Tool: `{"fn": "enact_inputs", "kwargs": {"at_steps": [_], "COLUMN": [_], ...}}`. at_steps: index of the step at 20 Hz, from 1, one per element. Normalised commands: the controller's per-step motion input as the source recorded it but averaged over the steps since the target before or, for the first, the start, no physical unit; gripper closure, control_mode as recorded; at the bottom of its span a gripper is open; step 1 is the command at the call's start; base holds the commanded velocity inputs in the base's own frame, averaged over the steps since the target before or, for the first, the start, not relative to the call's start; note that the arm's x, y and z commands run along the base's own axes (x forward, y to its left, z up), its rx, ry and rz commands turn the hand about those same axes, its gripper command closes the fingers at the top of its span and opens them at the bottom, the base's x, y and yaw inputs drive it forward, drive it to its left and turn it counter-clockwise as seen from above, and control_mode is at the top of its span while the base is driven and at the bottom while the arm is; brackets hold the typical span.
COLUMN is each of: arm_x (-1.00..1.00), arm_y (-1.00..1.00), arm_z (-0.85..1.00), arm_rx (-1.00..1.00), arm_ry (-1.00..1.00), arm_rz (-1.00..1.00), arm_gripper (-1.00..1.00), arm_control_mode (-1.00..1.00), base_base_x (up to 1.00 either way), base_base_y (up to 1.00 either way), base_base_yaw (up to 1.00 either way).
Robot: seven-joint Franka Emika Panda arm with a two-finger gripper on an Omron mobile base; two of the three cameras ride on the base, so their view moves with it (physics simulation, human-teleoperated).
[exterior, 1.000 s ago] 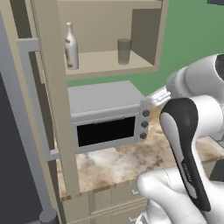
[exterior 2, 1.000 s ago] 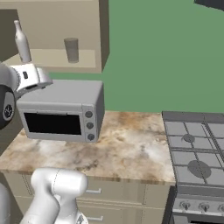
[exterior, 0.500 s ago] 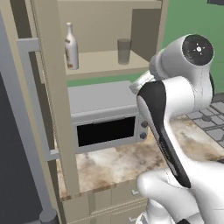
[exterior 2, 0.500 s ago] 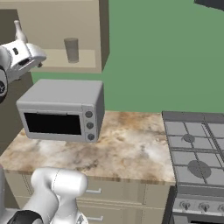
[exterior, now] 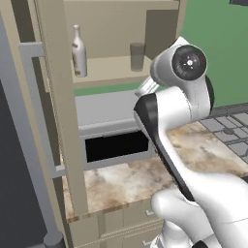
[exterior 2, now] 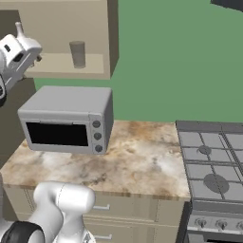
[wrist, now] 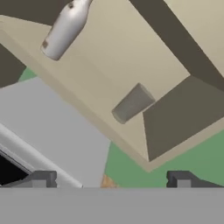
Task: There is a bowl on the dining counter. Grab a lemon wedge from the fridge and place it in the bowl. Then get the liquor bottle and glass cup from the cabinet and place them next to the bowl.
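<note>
1. The wall cabinet (exterior: pixel 121 29) stands open, and its plain shelf (exterior: pixel 109 70) carries two things well apart from each other.
2. The bottle (exterior: pixel 79 52) stands upright toward the left of the shelf, pale, with a narrow neck and a brownish band round its body.
3. The cup (exterior: pixel 137 56), a small greyish tumbler, stands upright toward the right of the shelf, near the cabinet's side wall.
4. From the right base view the same cup (exterior 2: pixel 78 54) sits on the shelf, while the hand end of the arm is raised at the far left edge, level with the shelf.
5. The white arm (exterior: pixel 179 121) bends up in front of the cabinet, its round elbow joint just beside the cup as seen from the left.
6. In the hand view the picture is rolled: the bottle (wrist: pixel 65 28) lies slanted at the top left and the cup (wrist: pixel 131 104) near the middle.
7. The fingers (wrist: pixel 41 179) stand spread wide, one tip at each side of the bottom of the hand view, with nothing between them; they touch neither bottle nor cup.
8. Below the cabinet a grey toaster oven (exterior 2: pixel 66 121) with a dark glass door sits on the marbled surface (exterior 2: pixel 137 161).
9. A gas stove (exterior 2: pixel 213 166) joins that surface on the right.
10. A tall grey fridge (exterior: pixel 19 160) with a long bar handle fills the left side, beside the cabinet's open door.
</note>
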Motion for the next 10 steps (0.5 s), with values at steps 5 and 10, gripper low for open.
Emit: {"fn": "enact_inputs", "kwargs": {"at_steps": [5, 10], "arm_x": [0.71, 0.40], "arm_y": [0.00, 0.00], "arm_z": [0.21, 0.12], "arm_rx": [-0.09, -0.12], "arm_ry": [0.00, 0.00], "arm_rz": [0.00, 0.00], "arm_gripper": [-1.00, -1.00], "arm_control_mode": [-1.00, -1.00], "base_base_x": [0.00, 0.00], "base_base_y": [0.00, 0.00], "base_base_yaw": [0.00, 0.00]}}
